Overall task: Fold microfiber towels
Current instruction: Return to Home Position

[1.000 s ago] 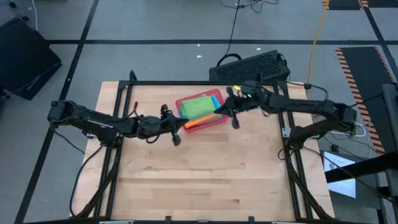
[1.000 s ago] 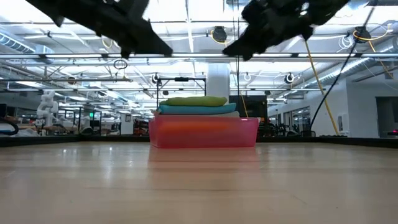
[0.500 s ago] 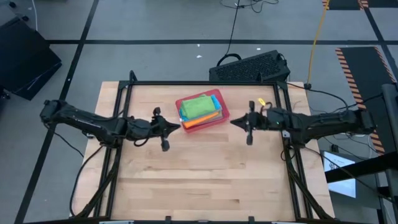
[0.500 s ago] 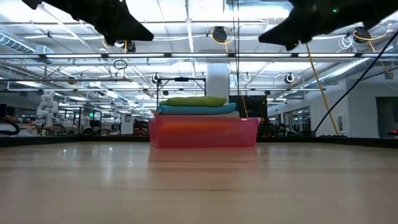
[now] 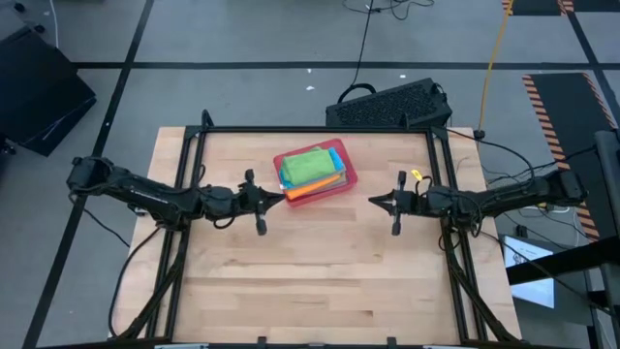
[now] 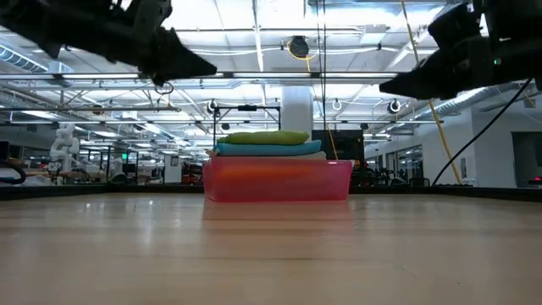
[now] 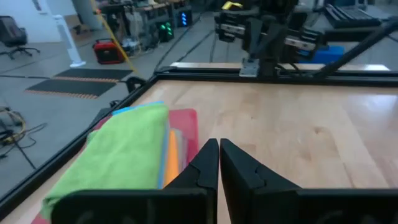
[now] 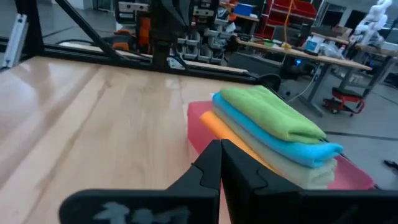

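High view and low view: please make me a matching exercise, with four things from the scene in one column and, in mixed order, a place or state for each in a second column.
Column 1
1. bright green towel
2. bright blue towel
3. red tray
4. left claw

Column 2
A. shut, in the air beside the tray
B. uppermost of the folded towels
C. holds all the folded towels
D. directly under the uppermost towel

Pairs: 1-B, 2-D, 3-C, 4-A
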